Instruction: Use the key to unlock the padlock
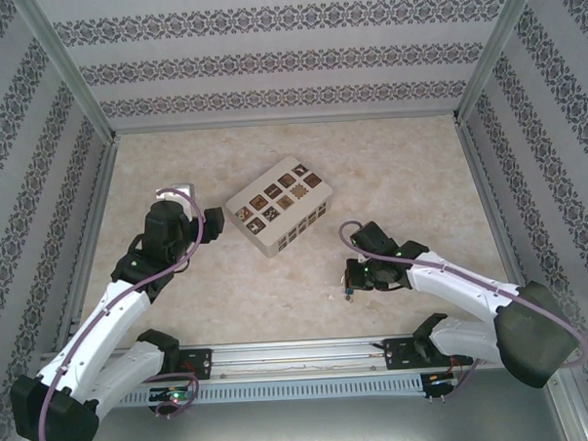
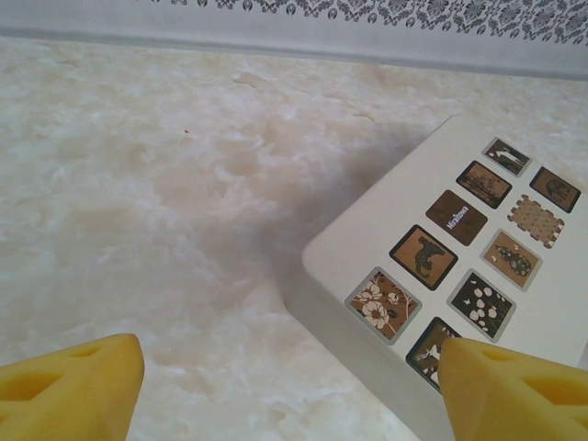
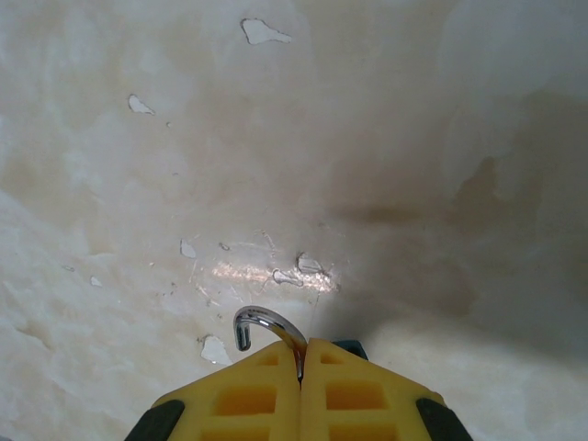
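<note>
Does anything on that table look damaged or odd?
Yes. The tabletop is worn: pale chips and scratches mark it just ahead of the right gripper. The padlock, pinched in that shut gripper, shows a silver hoop with one end free.

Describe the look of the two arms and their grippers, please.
The left arm and the right arm have white shells, black joints and a lilac cable looped along each. The left gripper and the right gripper have yellow fingers with moulded hollows.
</note>
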Robot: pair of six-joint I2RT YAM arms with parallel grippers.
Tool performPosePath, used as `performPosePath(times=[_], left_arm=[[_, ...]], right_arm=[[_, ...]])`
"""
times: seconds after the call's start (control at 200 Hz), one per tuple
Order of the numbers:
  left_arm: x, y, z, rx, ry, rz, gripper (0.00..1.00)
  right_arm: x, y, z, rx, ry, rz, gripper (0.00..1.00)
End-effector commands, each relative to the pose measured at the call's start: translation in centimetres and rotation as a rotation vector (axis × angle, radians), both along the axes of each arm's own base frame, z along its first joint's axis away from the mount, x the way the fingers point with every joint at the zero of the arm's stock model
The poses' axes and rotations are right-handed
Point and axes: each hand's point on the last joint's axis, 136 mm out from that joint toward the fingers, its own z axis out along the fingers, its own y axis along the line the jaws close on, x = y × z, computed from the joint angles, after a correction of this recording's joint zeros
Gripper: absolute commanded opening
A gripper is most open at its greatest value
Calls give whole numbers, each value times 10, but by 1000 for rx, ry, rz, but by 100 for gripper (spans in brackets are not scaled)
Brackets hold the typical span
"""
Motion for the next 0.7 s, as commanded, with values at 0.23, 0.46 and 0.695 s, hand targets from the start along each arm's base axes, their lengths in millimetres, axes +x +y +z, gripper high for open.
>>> performPosePath(times=[0.23, 0.46, 0.695], left_arm=[[-1, 12, 6, 93, -23, 10, 84], [-1, 13, 7, 103, -24, 11, 85], [0, 15, 9, 108, -30, 18, 85]], right_arm=[[12, 9, -9, 2, 12, -17, 0], [19, 6, -15, 9, 31, -32, 0], [13, -4, -22, -20, 70, -46, 0]])
